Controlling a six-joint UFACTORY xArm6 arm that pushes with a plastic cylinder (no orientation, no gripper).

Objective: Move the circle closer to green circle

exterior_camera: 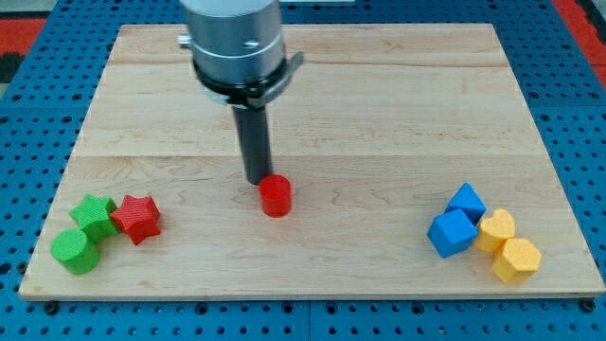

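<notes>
My tip (257, 181) bare, holding nothing, touching far-left edge of red cylinder block (276, 197) at mid-board. Green cylinder block (74, 251) near left corner. Step: approach. Next: reposition to red's right side, push left.

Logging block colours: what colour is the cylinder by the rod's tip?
Red, just below my tip; the camera view shows it.

We are in a robotics lab: a pale wooden surface (379, 104) sits on a blue perforated mounting base (28, 95), visible from nine to three o'clock.
</notes>
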